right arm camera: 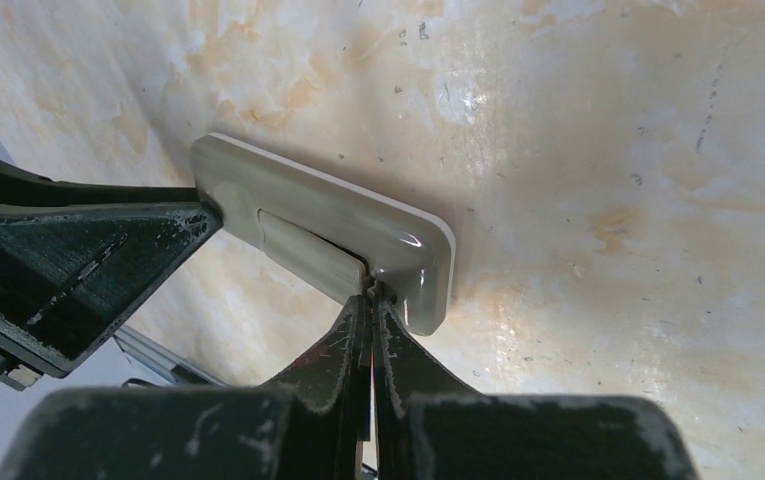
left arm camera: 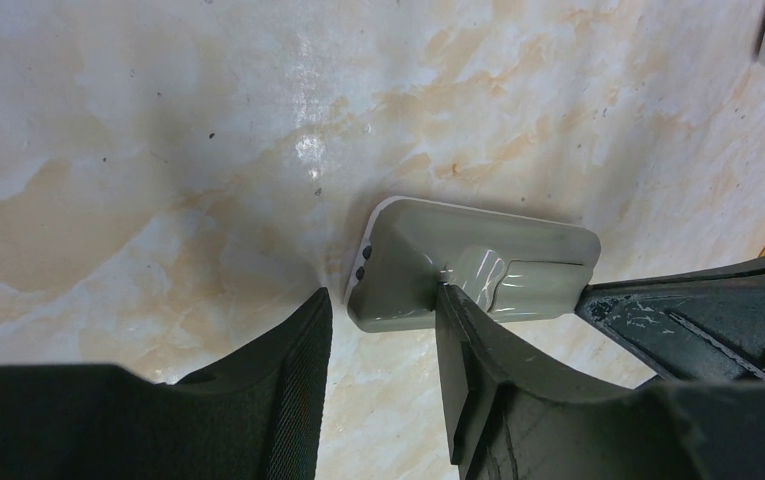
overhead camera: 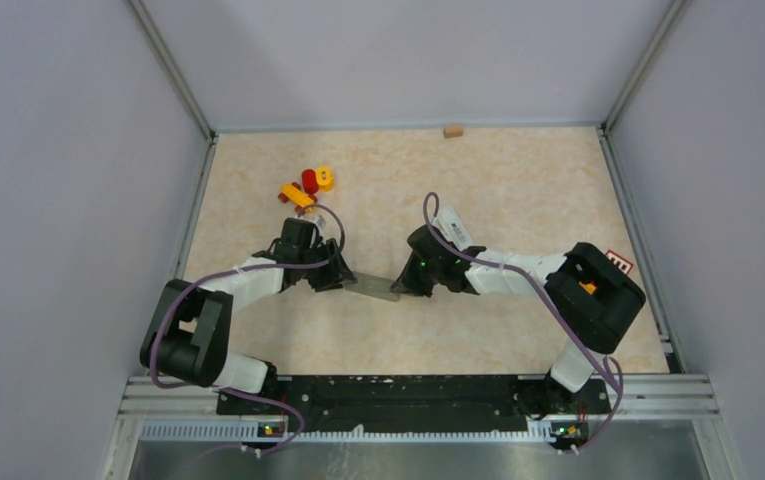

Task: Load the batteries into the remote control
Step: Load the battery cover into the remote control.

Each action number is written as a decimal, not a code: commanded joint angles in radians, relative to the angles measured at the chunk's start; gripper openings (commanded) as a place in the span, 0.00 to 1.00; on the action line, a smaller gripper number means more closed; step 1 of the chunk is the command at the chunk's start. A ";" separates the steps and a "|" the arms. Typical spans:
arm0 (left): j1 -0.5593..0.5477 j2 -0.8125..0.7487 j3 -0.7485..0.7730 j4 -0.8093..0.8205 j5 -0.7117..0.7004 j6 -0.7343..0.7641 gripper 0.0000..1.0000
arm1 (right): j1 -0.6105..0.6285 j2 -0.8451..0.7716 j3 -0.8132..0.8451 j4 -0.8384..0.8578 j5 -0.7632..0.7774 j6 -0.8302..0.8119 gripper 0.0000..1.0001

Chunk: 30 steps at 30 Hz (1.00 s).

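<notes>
Right jaws pressed together, I touch their tip to the battery cover (right arm camera: 303,250) seam. The remote control (right arm camera: 358,205) lies lengthwise between my arms on the table (right arm camera: 608,150); left jaws stand apart at its other end.

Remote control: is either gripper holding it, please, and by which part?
Cannot be told: the left gripper straddles an end of the remote control; the shut right gripper touches its battery cover.

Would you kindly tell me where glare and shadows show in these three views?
Left wrist: a bright glare patch on the table just beyond the remote. Right wrist: a small highlight on the remote's glossy back. Top external: even light, only soft shadows on the table, no glare.
</notes>
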<state>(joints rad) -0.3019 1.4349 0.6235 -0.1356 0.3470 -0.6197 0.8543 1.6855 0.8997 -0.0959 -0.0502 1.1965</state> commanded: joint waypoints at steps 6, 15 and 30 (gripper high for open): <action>-0.002 -0.025 0.002 -0.041 -0.031 0.014 0.46 | 0.002 0.017 0.044 -0.024 -0.020 0.005 0.17; -0.002 -0.038 0.005 -0.047 -0.054 0.008 0.46 | 0.001 -0.062 0.061 -0.041 -0.010 -0.015 0.31; -0.002 -0.039 0.005 -0.048 -0.052 0.006 0.46 | -0.003 -0.057 0.060 -0.041 -0.002 -0.038 0.20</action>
<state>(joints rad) -0.3027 1.4216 0.6239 -0.1520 0.3237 -0.6250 0.8543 1.6493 0.9207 -0.1375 -0.0612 1.1740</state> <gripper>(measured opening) 0.459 0.203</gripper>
